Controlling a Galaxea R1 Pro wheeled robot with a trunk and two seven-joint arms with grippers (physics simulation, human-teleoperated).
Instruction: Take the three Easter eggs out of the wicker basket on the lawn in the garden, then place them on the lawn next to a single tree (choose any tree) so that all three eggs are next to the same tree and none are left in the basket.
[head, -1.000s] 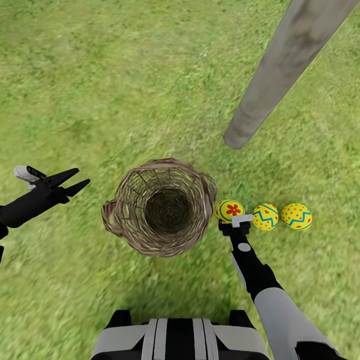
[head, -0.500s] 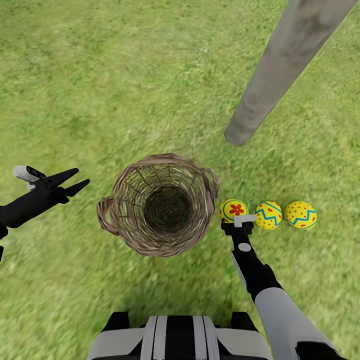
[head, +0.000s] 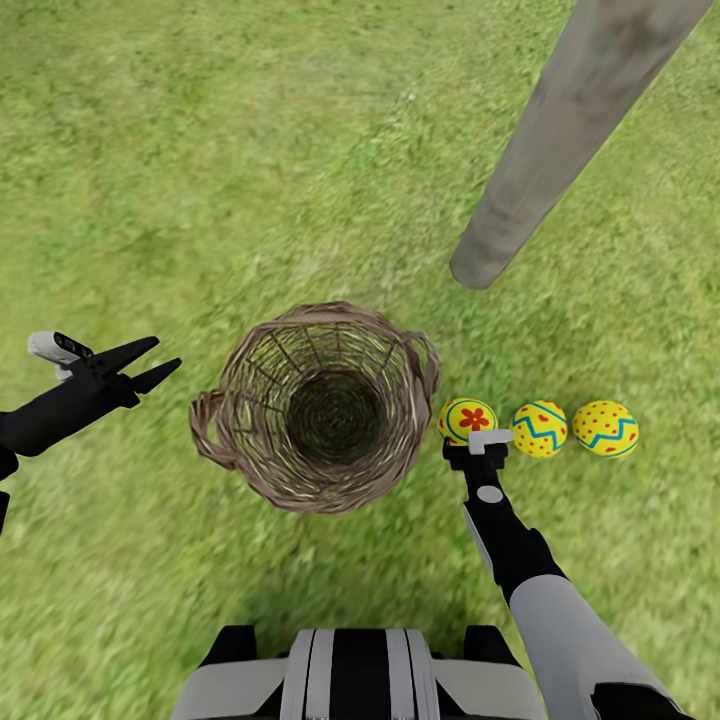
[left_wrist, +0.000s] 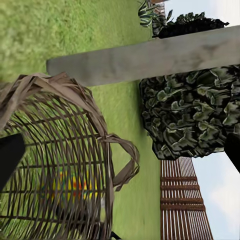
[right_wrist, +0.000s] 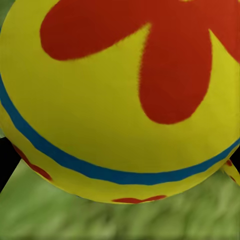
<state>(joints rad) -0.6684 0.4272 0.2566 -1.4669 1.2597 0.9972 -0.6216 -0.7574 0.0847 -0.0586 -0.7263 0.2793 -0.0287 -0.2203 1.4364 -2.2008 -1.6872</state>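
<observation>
1. Since the earlier pictures, the whole head view is drifting slightly: basket and eggs are sitting a touch differently in the picture while both arms are keeping their place, so the camera is moving, not the things.
2. At far left, the left gripper (head: 140, 366) is hanging above the lawn (head: 150, 150), well apart from the basket, fingers wide open and holding nothing.
3. Next, the wicker basket (head: 250, 470) is standing upright on the grass: round, deep, brown open weave, and looking empty inside.
4. Just beside its rim, the flower-marked egg (head: 467, 417) is lying at the tip of the right gripper (head: 478, 440); whether the fingers are clasping it, I cannot tell.
5. Further right, the zigzag egg (head: 540, 429) and the dotted egg (head: 605, 428) are completing a row, near the pale trunk of the tree (head: 560, 140).
6. Risk: pulling back carelessly may be nudging the flower egg, rolling it against the basket or its neighbours.
</observation>
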